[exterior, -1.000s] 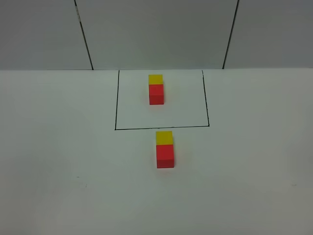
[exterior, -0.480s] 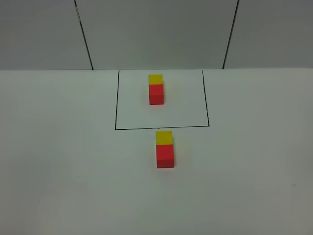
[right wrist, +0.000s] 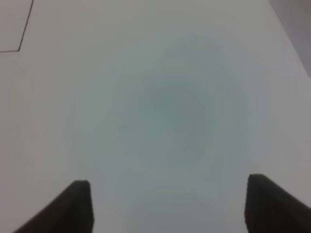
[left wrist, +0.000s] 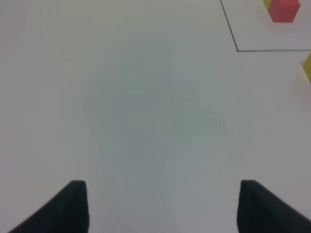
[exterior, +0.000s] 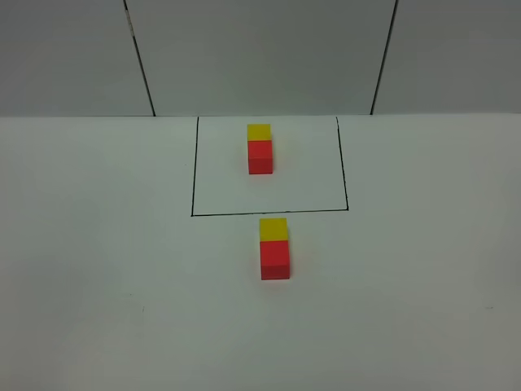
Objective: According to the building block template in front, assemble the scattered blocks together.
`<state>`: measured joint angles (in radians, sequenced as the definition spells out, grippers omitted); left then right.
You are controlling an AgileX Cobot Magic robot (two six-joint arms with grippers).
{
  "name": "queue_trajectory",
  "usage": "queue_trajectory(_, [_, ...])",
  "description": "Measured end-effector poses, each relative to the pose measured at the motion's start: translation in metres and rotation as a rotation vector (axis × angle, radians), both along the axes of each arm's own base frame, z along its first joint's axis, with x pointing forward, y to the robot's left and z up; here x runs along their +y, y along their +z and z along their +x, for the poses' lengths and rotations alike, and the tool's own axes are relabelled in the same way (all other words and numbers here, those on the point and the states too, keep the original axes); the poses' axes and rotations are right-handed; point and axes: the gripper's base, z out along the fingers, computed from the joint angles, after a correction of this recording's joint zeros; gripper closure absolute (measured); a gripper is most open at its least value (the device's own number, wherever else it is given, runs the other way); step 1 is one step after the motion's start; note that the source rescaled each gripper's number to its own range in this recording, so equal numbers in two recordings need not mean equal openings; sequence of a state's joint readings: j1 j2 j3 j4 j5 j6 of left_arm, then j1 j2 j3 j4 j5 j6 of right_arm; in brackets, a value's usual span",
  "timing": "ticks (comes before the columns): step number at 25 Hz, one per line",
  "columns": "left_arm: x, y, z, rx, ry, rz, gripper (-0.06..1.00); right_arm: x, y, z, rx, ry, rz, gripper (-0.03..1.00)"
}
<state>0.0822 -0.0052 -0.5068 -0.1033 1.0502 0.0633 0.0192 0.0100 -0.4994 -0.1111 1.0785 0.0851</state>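
The building block template is a black-outlined rectangle at the back of the table, framing a yellow cube joined to a red cube. Just in front of the outline stand the scattered blocks: the yellow block touches the red block, yellow on the far side. Neither arm shows in the exterior view. My left gripper is open over bare table, with the template's red cube and a sliver of the loose yellow block at the picture's edge. My right gripper is open, nothing between its fingers.
The white table runs back to a grey panelled wall with dark seams. The right wrist view shows a corner of the black outline and a strip of the grey wall.
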Motion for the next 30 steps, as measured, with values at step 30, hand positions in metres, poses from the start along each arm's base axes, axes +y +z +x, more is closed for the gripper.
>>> queue_trajectory(30, [0.0,0.0,0.0,0.0,0.0,0.0,0.5,0.0043,0.0,0.0003,0.003,0.073,-0.035,0.62])
